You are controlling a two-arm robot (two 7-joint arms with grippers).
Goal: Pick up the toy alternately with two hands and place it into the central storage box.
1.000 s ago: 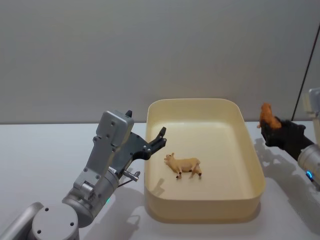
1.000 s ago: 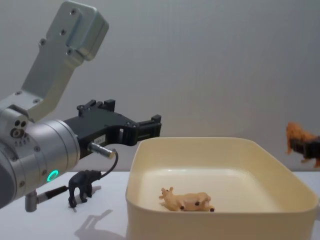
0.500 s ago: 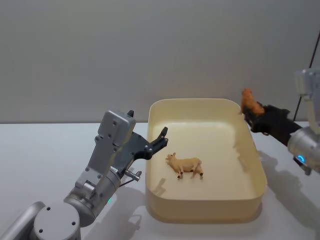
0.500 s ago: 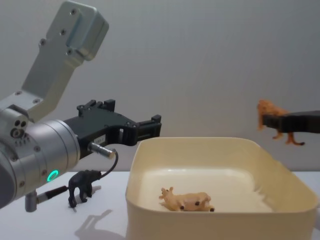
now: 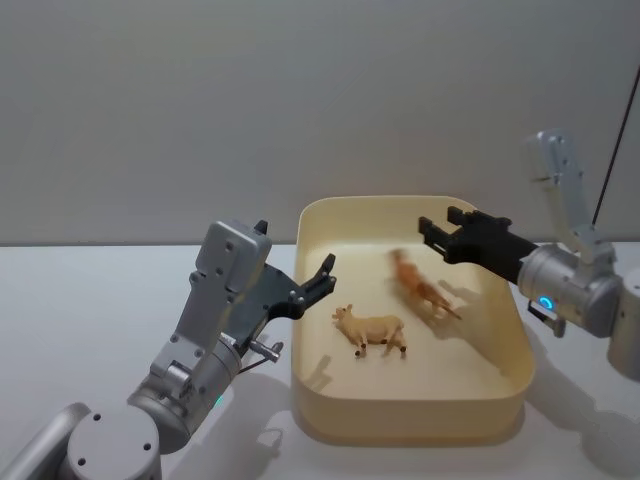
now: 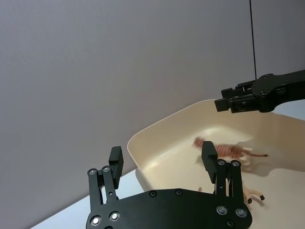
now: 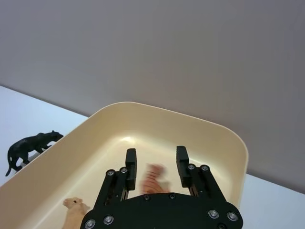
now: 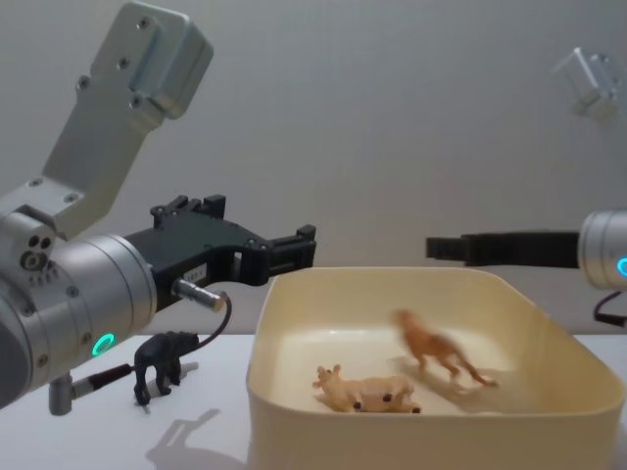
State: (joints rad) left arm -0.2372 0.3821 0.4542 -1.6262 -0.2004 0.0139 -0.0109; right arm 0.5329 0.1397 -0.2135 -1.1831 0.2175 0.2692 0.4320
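Nearest, at 8 o'clock from the storage box [image 5: 400, 418], the left claw [image 5: 318, 280] is held on a thick silver arm [image 8: 69, 294] with a green ring light [image 8: 103, 344]. Its slim black fingers are spread wide with nothing between them and are aimed at the box's left rim. Just behind that arm a black toy animal [image 8: 165, 362] is seen standing on the white tabletop [image 5: 80, 300], outside the box at 9 o'clock and apart from its wall. The box is a smooth, cream-yellow plastic tub with rounded corners, and bare tabletop is left around it. On its floor a matte tan toy [image 5: 368, 330] is laid on its side at 7 o'clock of centre, long axis running 9 to 3, head at 9, legs toward the near wall. Beside it, right of centre, the orange-brown toy [image 5: 422, 288] is seen inside the box, blurred. Its long axis runs from the head at 11 o'clock to the tail at 4; whether the floor is touched cannot be told. Bare floor is left along the near wall and in the far-left corner. Above the far-right rim at 1 o'clock the right claw [image 5: 440, 235] is held level, its fingers parted and empty, pointing toward 9. A plain grey wall [image 5: 300, 100] is seen behind.
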